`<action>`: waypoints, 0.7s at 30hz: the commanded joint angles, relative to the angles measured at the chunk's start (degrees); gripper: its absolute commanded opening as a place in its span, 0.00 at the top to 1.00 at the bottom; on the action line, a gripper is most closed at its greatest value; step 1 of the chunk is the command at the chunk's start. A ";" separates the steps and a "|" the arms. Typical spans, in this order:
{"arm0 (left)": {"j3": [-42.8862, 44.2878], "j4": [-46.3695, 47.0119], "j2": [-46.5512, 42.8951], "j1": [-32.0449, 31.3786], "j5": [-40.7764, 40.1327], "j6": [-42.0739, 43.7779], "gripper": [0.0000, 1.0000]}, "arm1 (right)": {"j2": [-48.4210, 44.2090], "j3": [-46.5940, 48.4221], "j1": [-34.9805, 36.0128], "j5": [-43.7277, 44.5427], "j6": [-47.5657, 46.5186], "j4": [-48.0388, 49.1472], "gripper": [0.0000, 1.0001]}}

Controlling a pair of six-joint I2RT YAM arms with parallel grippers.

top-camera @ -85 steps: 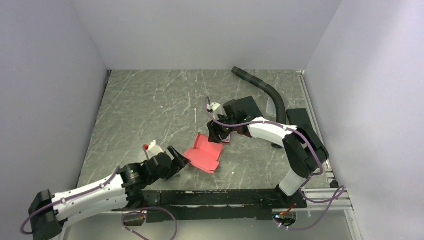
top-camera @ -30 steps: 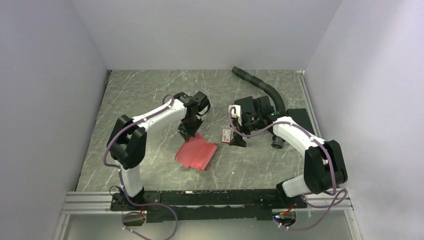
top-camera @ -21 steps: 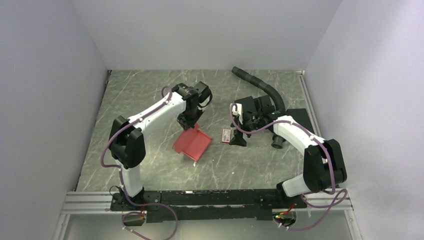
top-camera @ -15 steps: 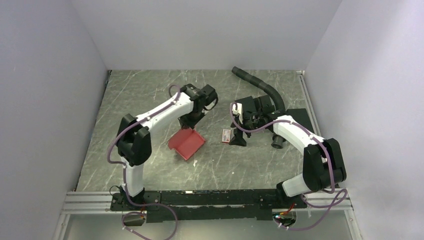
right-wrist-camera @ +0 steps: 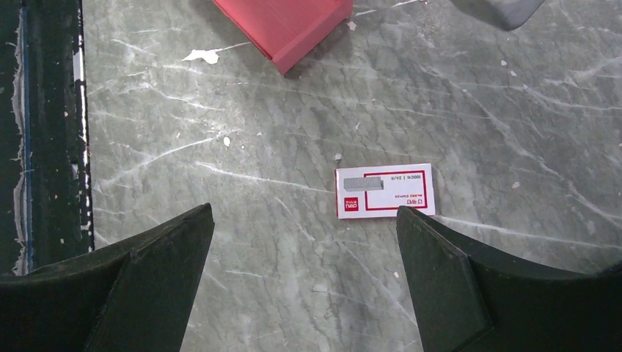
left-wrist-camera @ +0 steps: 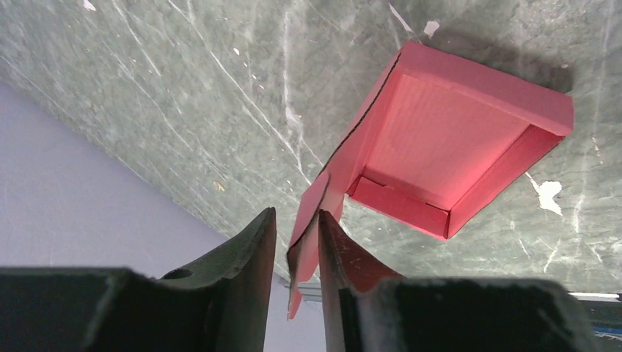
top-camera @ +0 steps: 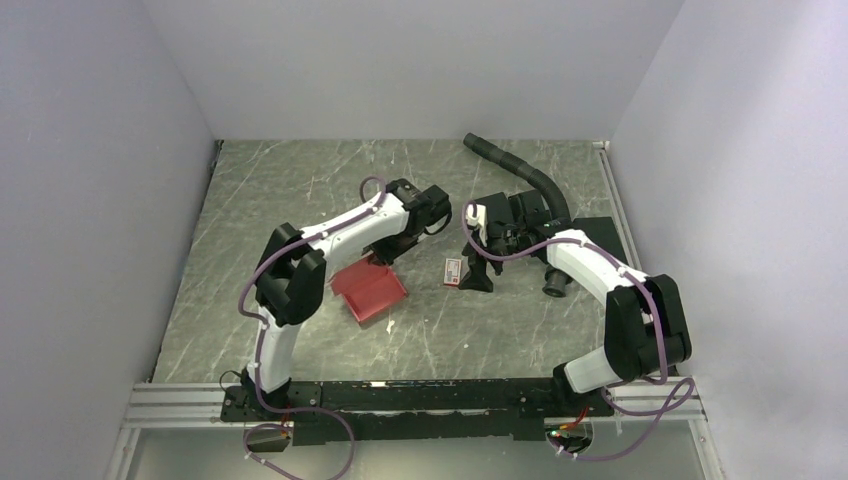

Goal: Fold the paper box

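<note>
Fingers [left-wrist-camera: 249, 257] of the left gripper [left-wrist-camera: 297, 216] are standing slightly parted around a flap of the paper box [left-wrist-camera: 447, 139], not clamping it; right gripper [right-wrist-camera: 304, 213] is hanging wide, empty, farther off.

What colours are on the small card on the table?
The card is white with a red border and grey strip; clearest in the right wrist view.

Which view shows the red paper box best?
Left wrist: the paper box is close up, its open inside, walls and the flap between the left gripper fingers visible. Top external shows it small beside the left arm; right wrist catches only one corner.
</note>
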 commanded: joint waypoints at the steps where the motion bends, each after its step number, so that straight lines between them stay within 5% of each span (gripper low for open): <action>1: 2.50 0.88 -4.74 -0.01 0.06 0.15 0.66 | 0.32 2.40 -0.27 -2.16 0.95 1.13 0.00; 6: 2.47 1.16 -6.93 -0.06 -0.08 -1.78 0.58 | 1.76 2.60 -0.27 -1.33 5.93 2.75 0.01; 10: -0.49 5.17 -13.66 -0.06 -1.17 -5.22 0.41 | 4.68 3.76 -0.18 1.62 17.55 5.14 0.04; 16: -14.74 19.70 -36.92 0.69 -0.83 -9.87 0.04 | 4.82 2.67 2.04 14.92 34.14 11.50 0.06; 21: -33.12 32.59 -59.64 5.53 3.21 -14.03 0.01 | 4.36 0.93 6.98 28.45 42.98 15.18 0.00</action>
